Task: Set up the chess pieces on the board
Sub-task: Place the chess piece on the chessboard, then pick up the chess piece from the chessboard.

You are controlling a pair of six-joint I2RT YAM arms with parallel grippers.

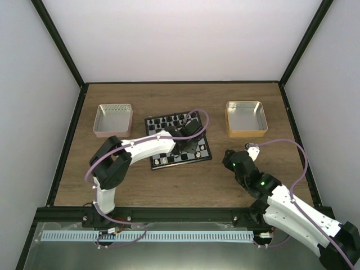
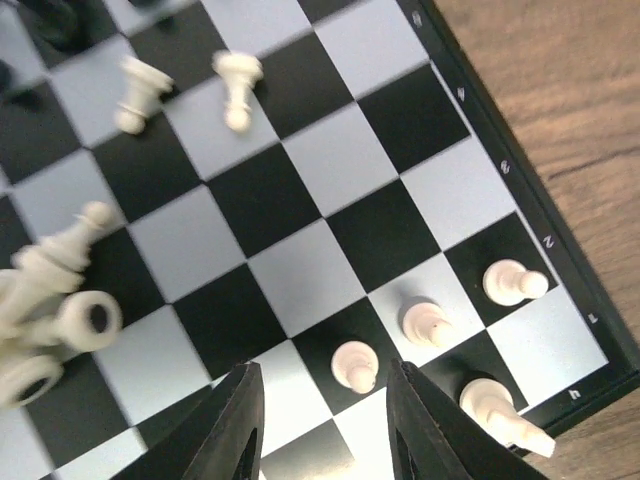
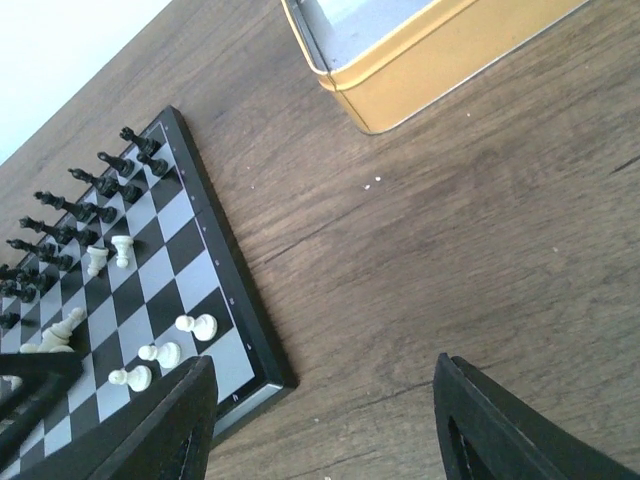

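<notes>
Two arms work over the wooden desk (image 1: pixel 169 185). At far left, a silver metal tray (image 1: pixel 114 120) sits toward ten o'clock of the board (image 1: pixel 203 150), well apart from it. The board lies slightly askew at the desk's middle, with the left arm stretched across it.

The left gripper (image 2: pixel 322 385) hovers over the board's near rows, jaws parted and holding nothing. One pawn (image 2: pixel 353 365) stands just at one o'clock of the gap. Among the cream-white chess pieces (image 2: pixel 427 322), three pawns stand in a diagonal line, one to a square, running toward two o'clock. A fourth piece (image 2: pixel 500 412) sits beside the border; I cannot tell whether it is upright or leaning.

Two more (image 2: pixel 135 92) lie on their sides at eleven o'clock in the left wrist view, and a jumble (image 2: pixel 50 310) lies at nine o'clock. Black chess pieces (image 3: pixel 90 200) stand in rows along the far edge.

A gold metal tray (image 1: pixel 246 118) sits toward two o'clock of the board, well apart. The right gripper (image 3: pixel 325 375) hangs over bare desk at four o'clock of the board, jaws wide apart and empty.
</notes>
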